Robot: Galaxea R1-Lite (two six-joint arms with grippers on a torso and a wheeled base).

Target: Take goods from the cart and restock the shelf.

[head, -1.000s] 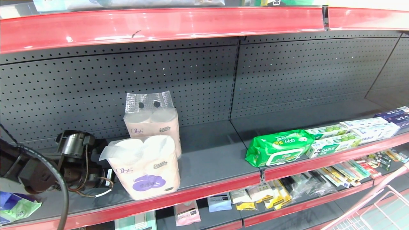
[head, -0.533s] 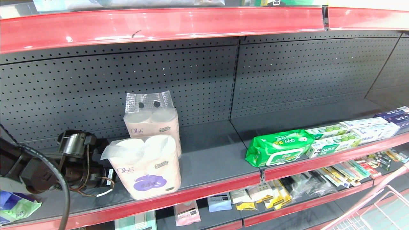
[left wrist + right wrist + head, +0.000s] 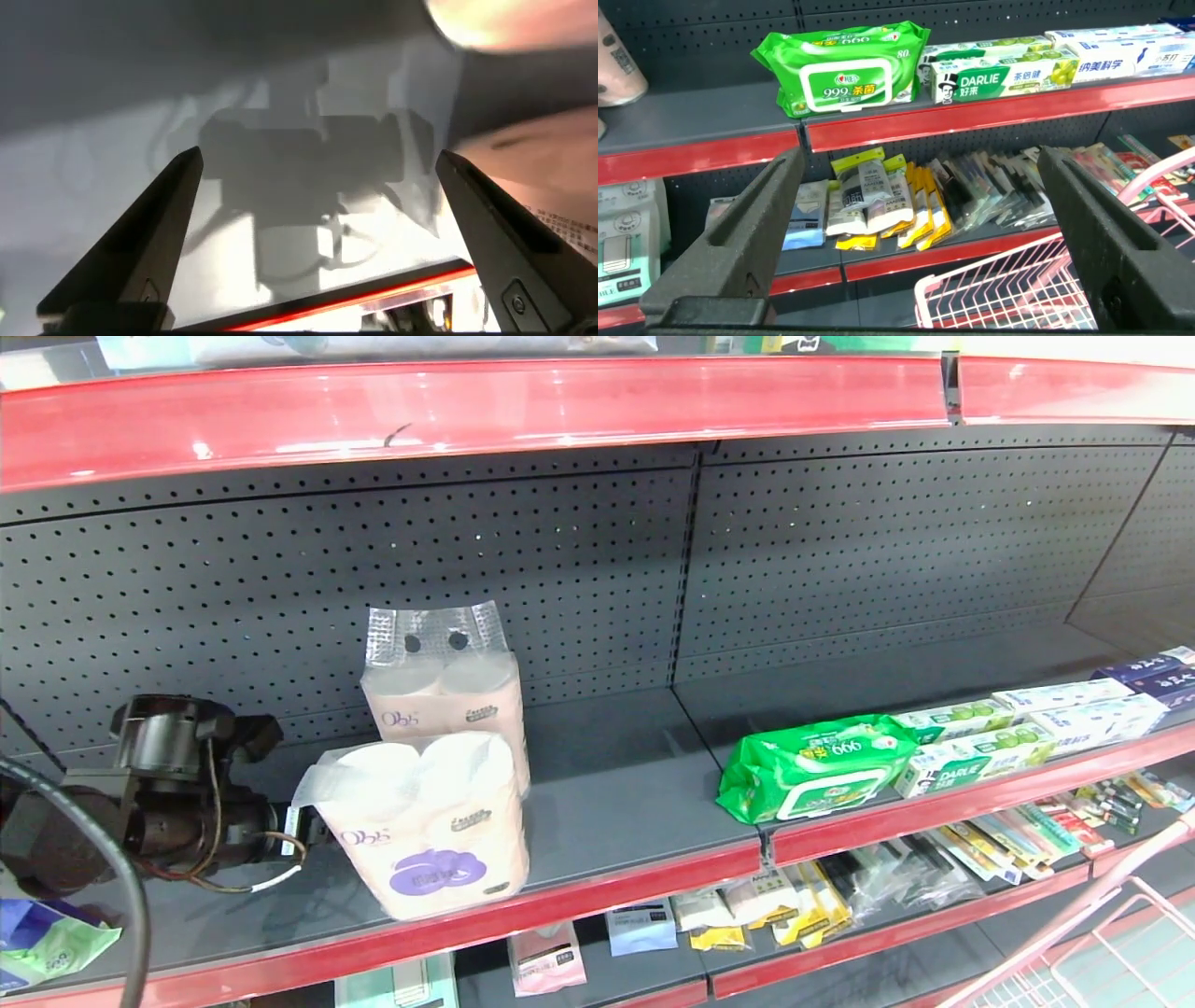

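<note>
The shelf [image 3: 653,877] spans everything before me: a grey deck with a red front lip and a perforated back panel. The pink wire cart [image 3: 1102,943] sits low on my right, below the shelf's lip.

On the left half of the deck stand two packs of toilet rolls, upright, one behind the other. The front pack [image 3: 429,821] is near the lip and the back pack [image 3: 448,700] is just behind it; I cannot tell whether they touch.

My left pincer [image 3: 320,157] is low over the deck, just beside the front pack on its left. Its fingers are spread wide with nothing between them, and the pack's peach wrap shows past one finger. My right pincer [image 3: 922,154] faces the shelf from out in front, also spread wide and holding nothing, with the cart's rim showing low between its fingers.

On the right half of the deck a green pack of wipes [image 3: 812,765] lies flat near the lip. Boxes of toothpaste [image 3: 990,737] lie in a row just beside it, running on to the right. Small packets [image 3: 794,905] lie on the shelf below
</note>
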